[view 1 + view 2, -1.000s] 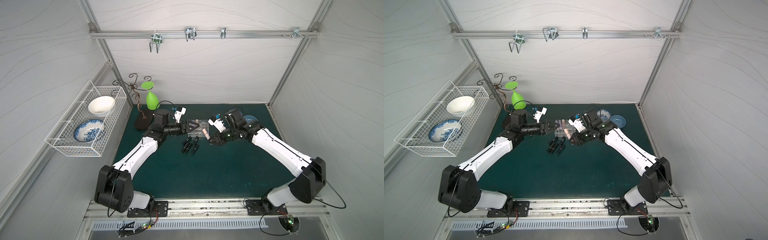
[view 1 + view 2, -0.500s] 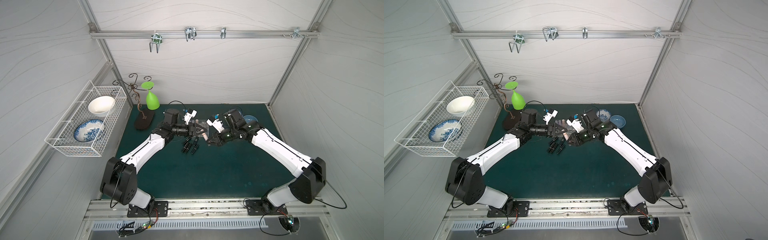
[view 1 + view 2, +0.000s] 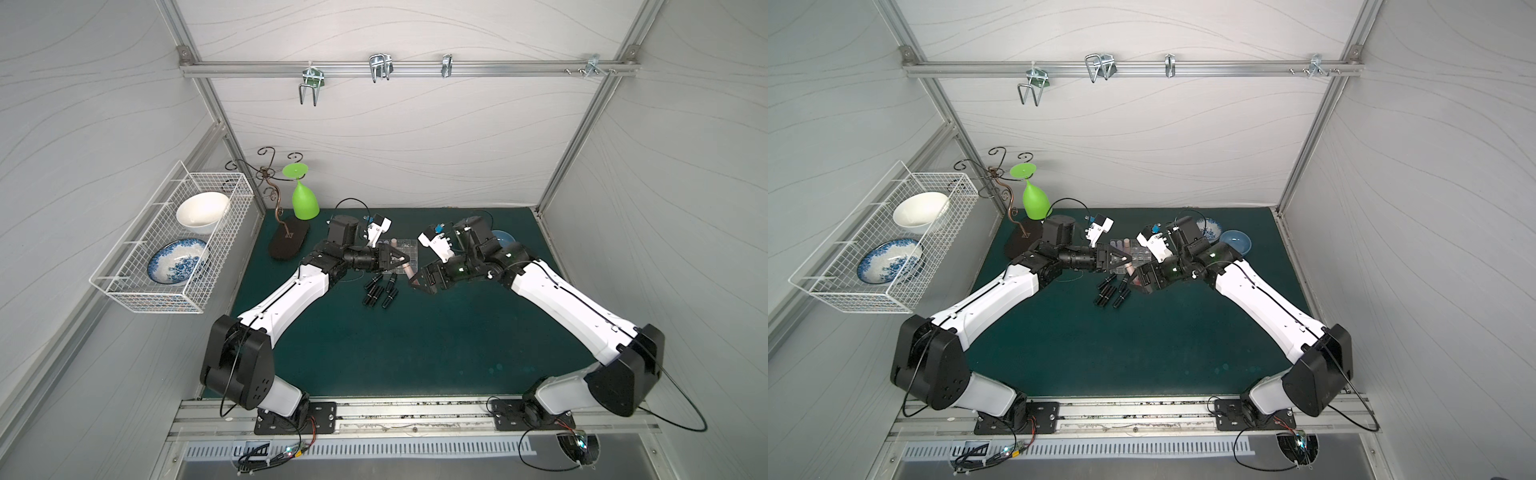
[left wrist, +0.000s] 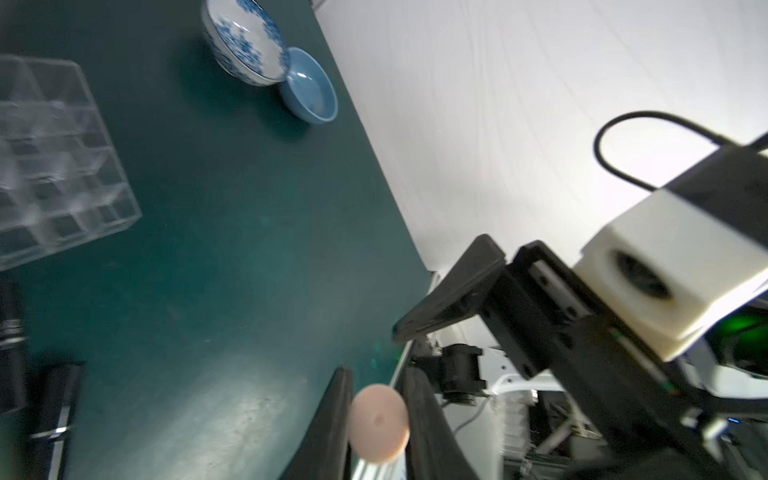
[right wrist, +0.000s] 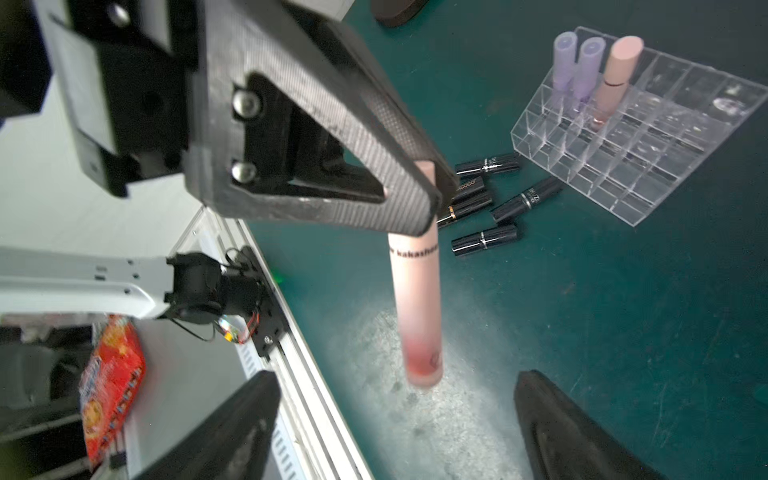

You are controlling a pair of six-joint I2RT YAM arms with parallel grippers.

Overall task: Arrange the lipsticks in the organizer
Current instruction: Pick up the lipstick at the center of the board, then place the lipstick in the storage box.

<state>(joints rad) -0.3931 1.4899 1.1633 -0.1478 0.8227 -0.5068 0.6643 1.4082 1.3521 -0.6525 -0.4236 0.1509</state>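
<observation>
Nearest me, about the middle of the worktop (image 3: 415, 353), the black lipsticks (image 3: 380, 291) lie flat in a loose cluster (I count five in the right wrist view). They're just on the near side of the organizer (image 5: 623, 195).

Both arms meet right beside that cluster. My left gripper (image 5: 432, 195) is pinching a peach-pink lipstick (image 5: 415, 299) by one end, jaws pressed onto it. The tube is up in the air, off the worktop, with its reddish free end pointing toward the right gripper (image 3: 415, 283). That one is spread wide. Its fingers (image 5: 561, 424) stand either side of the tube's free end without touching it, holding nothing. The left wrist view backs up the pinch: the round pink end sits squeezed between two dark fingers.

Just behind, the organizer sits flat in the far half of the worktop, roughly midway between the left and right edges. Two lilac lipsticks (image 5: 563, 62) and a second peach-pink lipstick (image 5: 619, 70) stand upright in neighbouring cells of its far row, starting at the left corner, one per cell.

Further back, toward the far right corner, a blue bowl (image 3: 503, 240) sits just beside a blue-patterned bowl (image 3: 1210, 228). At the far left corner a green goblet (image 3: 304, 201) hangs upside down on a curly wire stand (image 3: 289, 245). A wire basket (image 3: 216, 257) is on the left wall with crockery inside.
</observation>
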